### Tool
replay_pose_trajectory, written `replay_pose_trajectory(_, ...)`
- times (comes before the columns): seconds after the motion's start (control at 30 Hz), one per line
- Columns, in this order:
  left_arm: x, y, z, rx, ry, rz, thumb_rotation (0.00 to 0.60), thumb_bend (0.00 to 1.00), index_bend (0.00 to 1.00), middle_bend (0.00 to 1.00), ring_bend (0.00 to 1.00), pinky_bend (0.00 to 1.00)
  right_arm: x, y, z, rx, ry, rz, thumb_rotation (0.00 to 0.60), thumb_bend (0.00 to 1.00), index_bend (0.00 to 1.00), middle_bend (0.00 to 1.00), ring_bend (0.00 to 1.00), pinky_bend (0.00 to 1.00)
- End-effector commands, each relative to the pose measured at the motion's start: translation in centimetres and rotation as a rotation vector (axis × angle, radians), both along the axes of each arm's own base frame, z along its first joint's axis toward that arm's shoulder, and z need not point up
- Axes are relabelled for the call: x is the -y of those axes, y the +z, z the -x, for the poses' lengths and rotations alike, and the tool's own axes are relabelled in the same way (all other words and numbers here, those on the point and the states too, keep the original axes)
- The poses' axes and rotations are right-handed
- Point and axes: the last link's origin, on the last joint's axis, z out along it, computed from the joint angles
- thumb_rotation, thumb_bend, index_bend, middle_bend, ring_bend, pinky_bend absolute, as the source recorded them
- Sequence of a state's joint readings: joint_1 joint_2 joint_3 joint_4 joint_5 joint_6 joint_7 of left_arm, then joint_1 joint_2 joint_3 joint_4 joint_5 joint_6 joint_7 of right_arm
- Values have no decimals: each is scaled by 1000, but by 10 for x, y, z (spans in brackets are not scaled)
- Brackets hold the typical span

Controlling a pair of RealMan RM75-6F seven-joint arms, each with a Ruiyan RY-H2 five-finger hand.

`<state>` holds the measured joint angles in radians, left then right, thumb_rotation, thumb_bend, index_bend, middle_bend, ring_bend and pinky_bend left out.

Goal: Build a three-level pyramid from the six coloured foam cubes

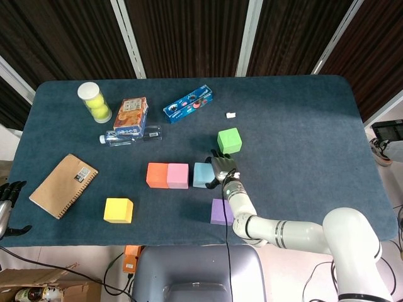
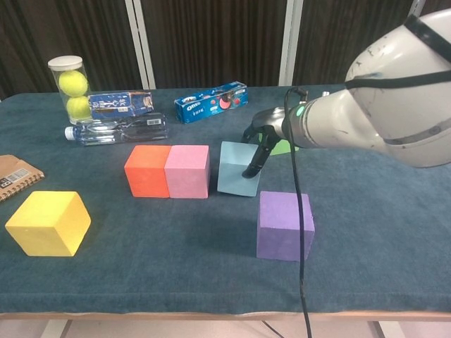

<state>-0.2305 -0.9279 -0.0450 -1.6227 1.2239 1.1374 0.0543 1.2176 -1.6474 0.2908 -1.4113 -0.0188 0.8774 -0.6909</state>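
Matte foam throughout. Light blue cube, tilted, just at 3 o'clock of the pink cube beside the orange cube. Pressed from its right by dark fingers of the right hand, grasp unclear. Left hand over the table's left edge, state unclear.

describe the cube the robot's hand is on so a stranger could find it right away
Find the row of cubes mid-table: orange cube, pink cube, then light blue cube. It is the light blue one, with the right hand against its far end.
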Motion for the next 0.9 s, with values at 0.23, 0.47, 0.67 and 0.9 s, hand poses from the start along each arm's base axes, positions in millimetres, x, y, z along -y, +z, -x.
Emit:
replay_pose_trajectory(0.23, 0, 0, 1, 1, 3, 1, 600, 107, 75, 70, 1, 123, -3, -8, -6, -1, 14, -14, 600, 204, 492, 7, 0, 0)
replay_pose_trajectory(0.47, 1, 1, 1, 1, 3, 1, 600, 108, 75, 70, 1, 123, -3, -12, -10, 1, 18, -8, 600, 204, 489, 7, 0, 0)
replay_pose_trajectory(0.67, 1, 1, 2, 1, 8, 4, 600, 108, 75, 70, 1, 123, -2, -14, -13, 2, 23, -4, 600, 204, 488, 7, 0, 0)
replay_pose_trajectory(0.9, 0, 1, 3, 0, 12, 6, 600, 107, 75, 70, 1, 123, -1, -15, -13, 1, 20, -1, 600, 204, 490, 7, 0, 0)
